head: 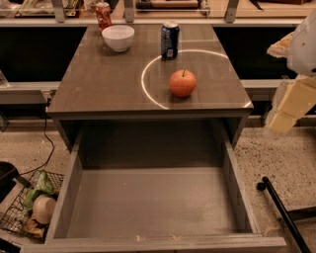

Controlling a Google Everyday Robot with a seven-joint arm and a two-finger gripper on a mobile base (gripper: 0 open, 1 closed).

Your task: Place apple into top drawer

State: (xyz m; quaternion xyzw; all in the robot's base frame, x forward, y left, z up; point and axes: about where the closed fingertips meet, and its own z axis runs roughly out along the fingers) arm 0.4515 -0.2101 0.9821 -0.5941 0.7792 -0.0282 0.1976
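Observation:
The apple (182, 83), orange-red with a short dark stem, sits on the grey-brown table top (98, 84), right of centre, inside a bright ring of light. The top drawer (148, 202) is pulled out wide open below the table's front edge, and its flat bottom holds nothing. My gripper (291, 106) shows as cream-coloured blocks under a white arm part at the right edge. It is off the table's right side, apart from the apple and holding nothing that I can see.
A white bowl (118, 37), a blue can (170, 39) and a red can (103, 15) stand at the back of the table. A wire basket with litter (29, 207) lies on the floor at left. A black bar (281, 207) lies on the floor at right.

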